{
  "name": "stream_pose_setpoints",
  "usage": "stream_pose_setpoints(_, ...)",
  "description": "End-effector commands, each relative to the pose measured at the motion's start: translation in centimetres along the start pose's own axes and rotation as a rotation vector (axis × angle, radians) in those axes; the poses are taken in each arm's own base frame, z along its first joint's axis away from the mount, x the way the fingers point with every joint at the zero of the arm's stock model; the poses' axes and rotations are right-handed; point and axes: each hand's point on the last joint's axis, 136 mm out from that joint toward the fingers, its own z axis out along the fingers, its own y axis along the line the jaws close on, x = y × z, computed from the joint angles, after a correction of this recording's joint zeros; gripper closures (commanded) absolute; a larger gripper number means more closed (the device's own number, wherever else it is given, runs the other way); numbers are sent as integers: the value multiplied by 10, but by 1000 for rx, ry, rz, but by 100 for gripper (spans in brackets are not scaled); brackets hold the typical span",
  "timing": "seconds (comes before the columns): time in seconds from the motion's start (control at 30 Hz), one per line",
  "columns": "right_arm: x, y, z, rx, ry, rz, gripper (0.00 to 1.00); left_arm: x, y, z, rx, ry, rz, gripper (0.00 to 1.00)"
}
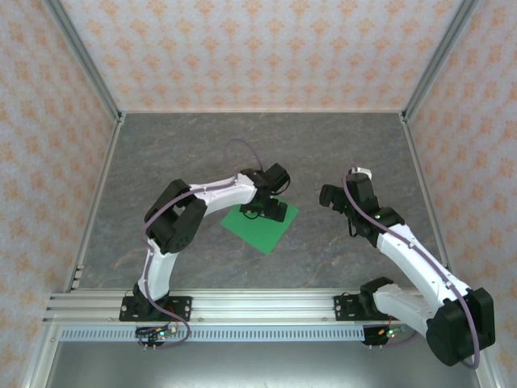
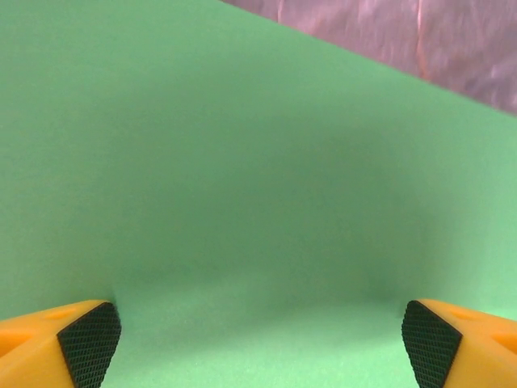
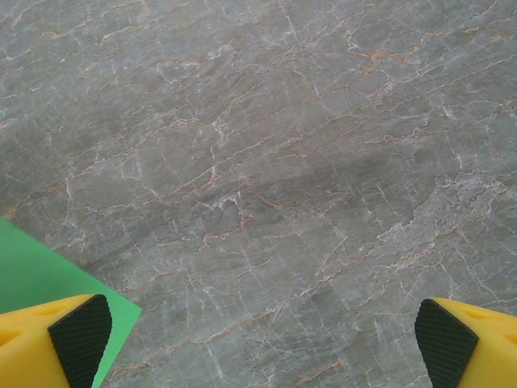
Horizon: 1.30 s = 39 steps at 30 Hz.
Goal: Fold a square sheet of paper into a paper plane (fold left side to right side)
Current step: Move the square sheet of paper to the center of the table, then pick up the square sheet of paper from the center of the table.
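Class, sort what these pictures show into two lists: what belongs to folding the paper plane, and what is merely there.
Belongs: flat bright green square sheet of paper; white left robot arm, jaws open above it; white right robot arm.
Merely there: grey marbled tabletop; orange-patterned walls; aluminium rail.

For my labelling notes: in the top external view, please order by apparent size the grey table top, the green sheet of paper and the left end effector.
Largest: grey table top.
Then green sheet of paper.
Smallest: left end effector, though nearer the camera, so slightly enlarged.
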Motion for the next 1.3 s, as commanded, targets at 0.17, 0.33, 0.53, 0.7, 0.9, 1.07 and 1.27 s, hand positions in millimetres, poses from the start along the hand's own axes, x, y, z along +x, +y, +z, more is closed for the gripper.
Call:
stream_pose_setpoints(0.17, -8, -1, -6, 19, -11, -16, 0, -11, 0, 28, 15, 55, -4, 7)
stream_pose_setpoints(0.33, -6, 6, -3, -11, 11, -17, 0, -21, -14, -2, 107, 5, -2, 6)
stream_pose_setpoints(0.53, -1, 31, 12, -93, 94, 49, 0, -38, -9, -69, 228, -134, -57, 5)
stream_pose_setpoints(0.7, 10, 63, 39, -105, 187, 85, 0, -24, 16, -75, 316, -138, -150, 6)
stream_pose_setpoints(0.9, 40, 97, 76, -24, 323, 68, 0, -15, 37, -51, 373, -104, -236, 12)
stream_pose_setpoints(1.07, 58, 114, 93, 18, 358, 52, 0, -10, 40, -33, 378, -58, -242, 16)
stream_pose_setpoints(1.27, 76, 117, 102, 75, 393, 28, 0, 4, 50, -14, 329, -21, -256, 18)
